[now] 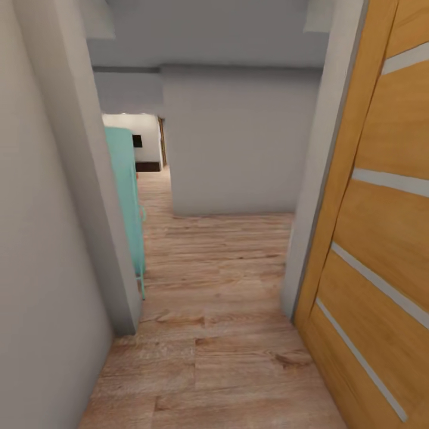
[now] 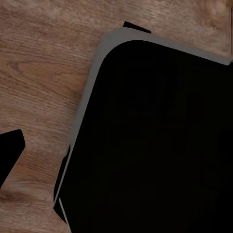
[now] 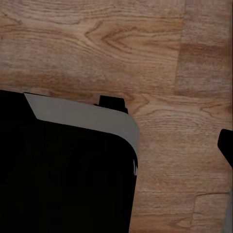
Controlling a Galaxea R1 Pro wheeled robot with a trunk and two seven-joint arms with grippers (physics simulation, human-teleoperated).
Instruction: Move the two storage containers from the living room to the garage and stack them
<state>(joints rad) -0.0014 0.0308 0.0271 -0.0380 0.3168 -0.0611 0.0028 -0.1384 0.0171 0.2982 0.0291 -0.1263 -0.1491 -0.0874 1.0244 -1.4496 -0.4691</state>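
Head view: we look down a narrow hallway with a light wood plank floor [image 1: 208, 333], pale grey walls [image 1: 238, 143] and a wooden door with pale stripes [image 1: 381, 238] standing at our right.
Further along: a turquoise piece of furniture [image 1: 126, 196] stands past the left wall corner, and beyond it a brighter room opens; we cannot tell which room it is.
Task's things: we see no orange-red storage container here, nor the garage's dark floor, so we cannot say where the two bins lie.
Progress: we judge the robot is in transit through the hallway; from these pictures nothing shows a container set down or stacked, so we count both placements as unconfirmed.
Arms: both wrist cameras look straight down at the planks, each beside a black, grey-edged rounded corner of the robot's base [image 2: 155, 141], which suggests the arms hang low at its sides.
Jaws: only dark slivers show at the picture edges; we cannot tell whether either pair is released or clenched, and we see nothing held.
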